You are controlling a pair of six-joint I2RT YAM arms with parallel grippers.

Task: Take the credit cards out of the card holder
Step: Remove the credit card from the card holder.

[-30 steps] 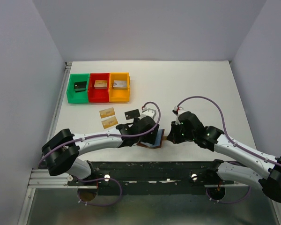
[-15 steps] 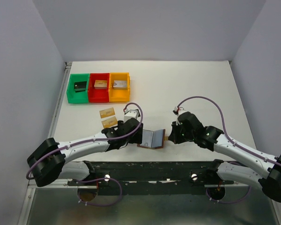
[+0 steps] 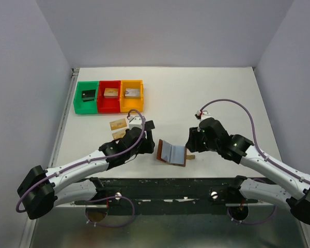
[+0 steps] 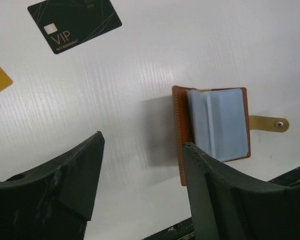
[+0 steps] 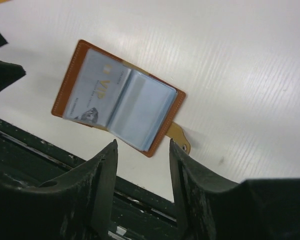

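Table: white, ribbed surface filling the middle of the top view.
Green bin: upper left of the table, leftmost of a touching row of three.
Red bin: middle of the row.
Orange bin: right end of the row.
Black card: lies inside the green bin.
Tan card: lies inside the red bin.
Grey card: lies inside the orange bin.
Walls: plain pale grey, closing in the table at back, left and right.
Black rail: runs along the table's near edge, low in the frame.
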